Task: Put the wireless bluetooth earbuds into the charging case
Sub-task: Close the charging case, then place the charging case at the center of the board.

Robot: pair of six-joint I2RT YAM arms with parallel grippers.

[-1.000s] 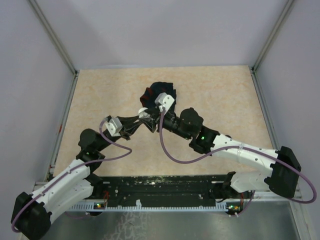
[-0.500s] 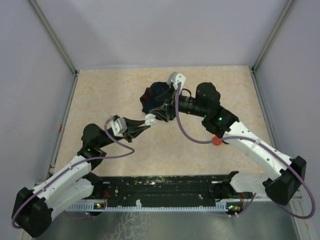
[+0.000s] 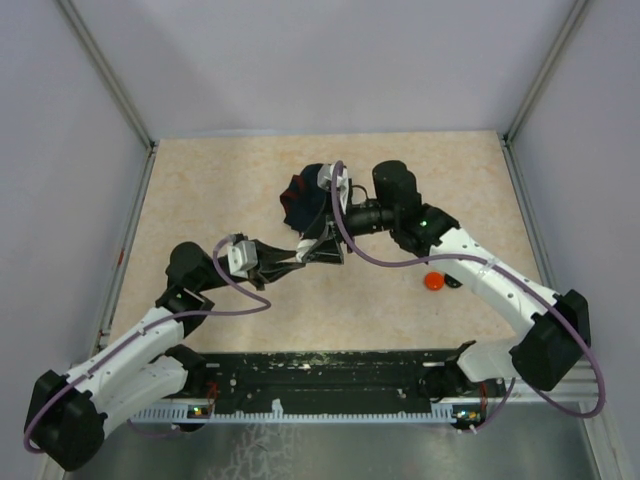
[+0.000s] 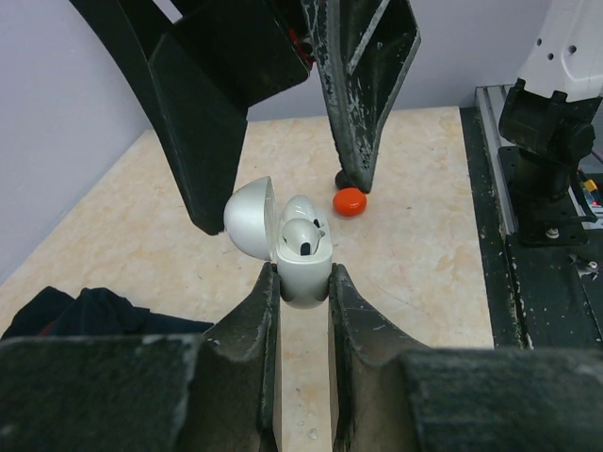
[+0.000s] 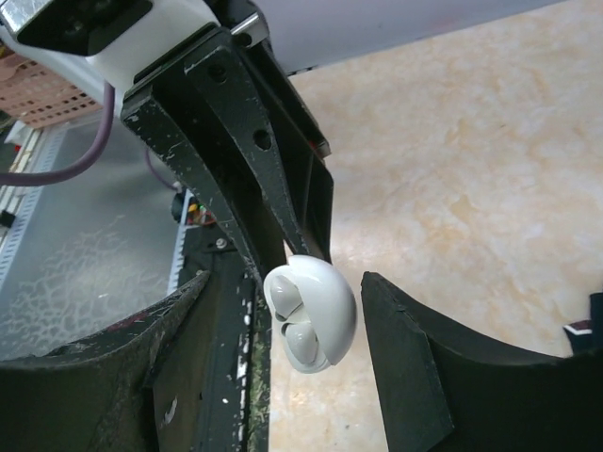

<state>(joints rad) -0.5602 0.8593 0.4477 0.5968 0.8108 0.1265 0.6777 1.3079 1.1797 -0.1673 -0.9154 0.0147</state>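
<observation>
My left gripper (image 4: 303,282) is shut on the base of the white charging case (image 4: 303,268), held above the table with its lid (image 4: 250,218) hinged open. Two white earbuds (image 4: 301,235) sit in its wells. My right gripper (image 5: 287,282) is open, its fingers (image 4: 363,94) on either side of the case (image 5: 316,315) without touching it. The earbuds (image 5: 285,294) also show in the right wrist view. In the top view the left gripper (image 3: 298,254) and the right gripper (image 3: 322,248) meet mid-table, and the case shows as a small white shape between them.
A red disc (image 3: 434,281) and a small black one (image 3: 452,283) lie on the table under the right forearm; the red disc (image 4: 350,201) also shows in the left wrist view. A dark navy cloth (image 3: 305,195) lies behind the grippers. Frame walls surround the table.
The right arm swung back and up, uncovering the red disc, then brought its open jaws down around the case. The left gripper kept holding the case, shifting slightly.
</observation>
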